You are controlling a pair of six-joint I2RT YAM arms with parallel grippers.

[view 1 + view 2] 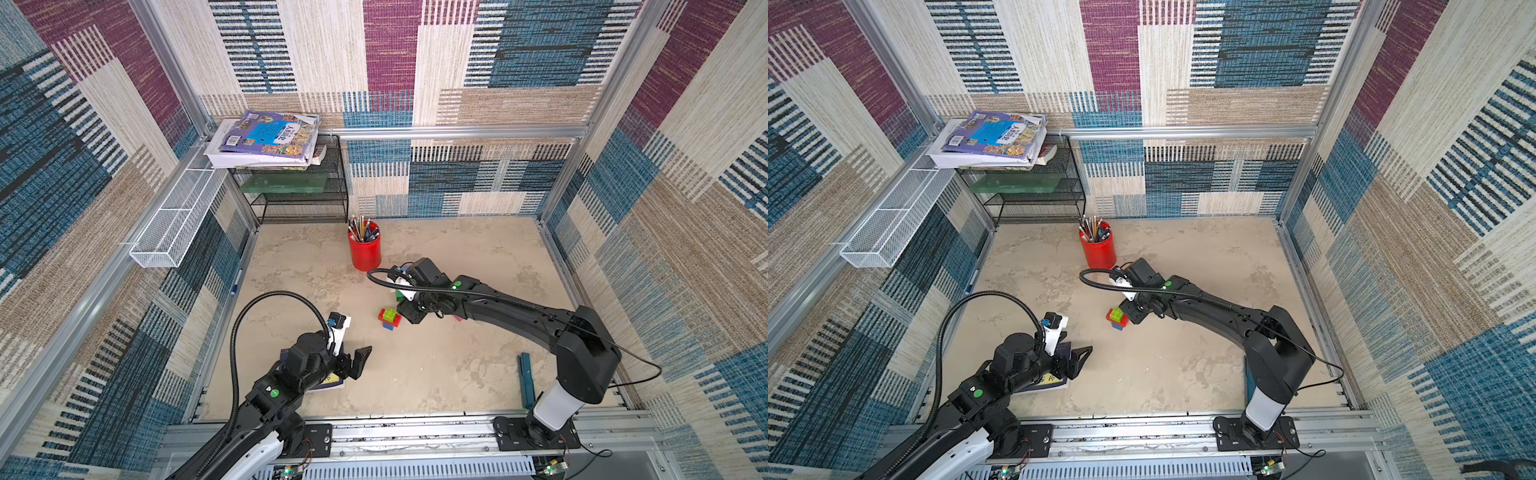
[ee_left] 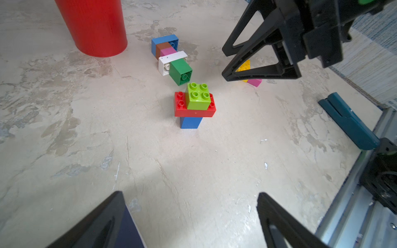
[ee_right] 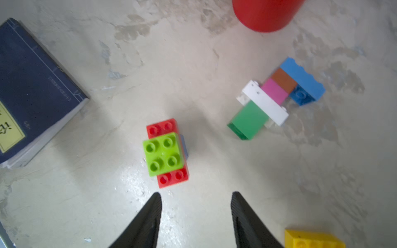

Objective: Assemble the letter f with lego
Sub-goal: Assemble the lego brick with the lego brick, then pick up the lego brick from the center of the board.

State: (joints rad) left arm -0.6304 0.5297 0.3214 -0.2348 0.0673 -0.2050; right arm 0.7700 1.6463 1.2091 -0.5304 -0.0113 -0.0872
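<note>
Left claw [image 2: 190, 193] agape, right claw [image 3: 196, 195] parted, both empty; lego row [image 2: 170, 58] flat, green end [image 2: 180, 70] toward upright stack [image 2: 196, 99].

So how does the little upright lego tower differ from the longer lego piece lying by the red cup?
The upright tower of studded plastic bricks stands studs-up; the longer row of studded plastic bricks lies on its side. The tower has three bricks, blue, red, lime; the row has five, blue, brown, pink, white, green. Both are pressed-together bricks resting on the mottled beige table, held by nothing.
</note>
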